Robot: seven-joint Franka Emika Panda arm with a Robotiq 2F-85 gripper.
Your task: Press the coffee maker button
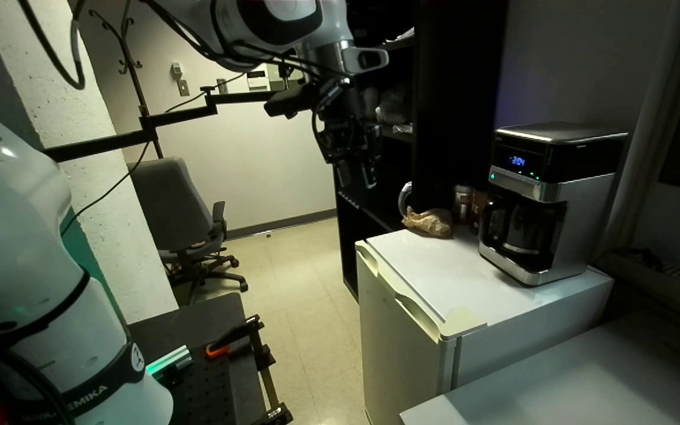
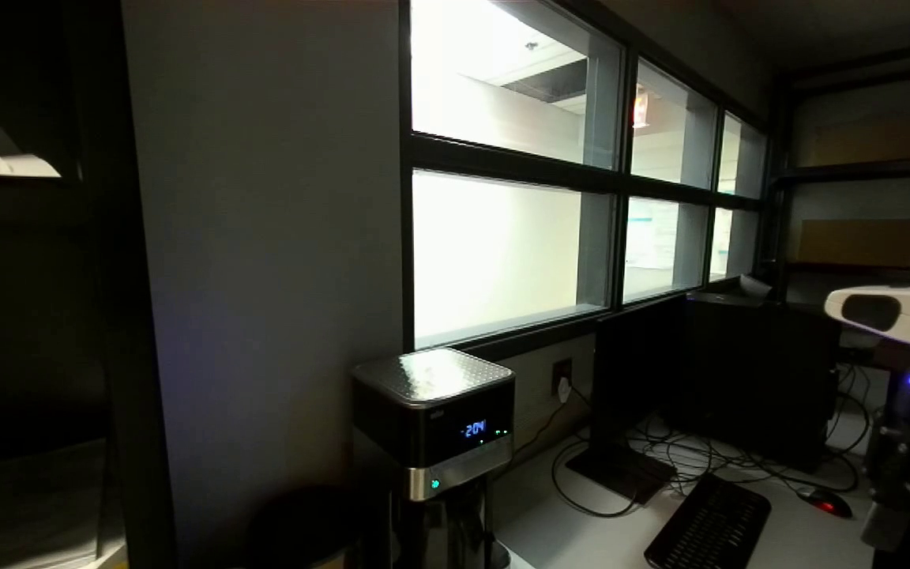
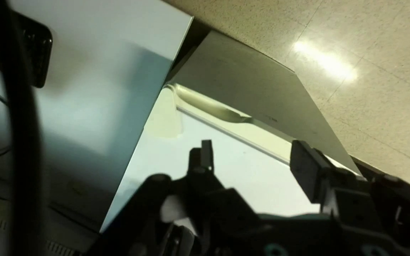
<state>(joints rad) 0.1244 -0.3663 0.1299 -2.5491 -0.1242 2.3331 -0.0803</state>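
At left the tool (image 1: 358,177) hangs spread; pressing it together should give a firmer poke. At right, on the fridge (image 1: 428,265), stands the coffee maker (image 1: 558,195); push its lit front panel (image 1: 520,167) squarely and lightly.

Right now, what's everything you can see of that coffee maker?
The coffee maker is a boxy black-and-silver machine with a shiny, metal-looking top, standing upright on the white fridge. Blue digits on its upper front seem to read 2:04, with green lights nearby, so it appears powered. Below sits a dark, glass-looking carafe; I can't tell how full. The hand isn't touching it.
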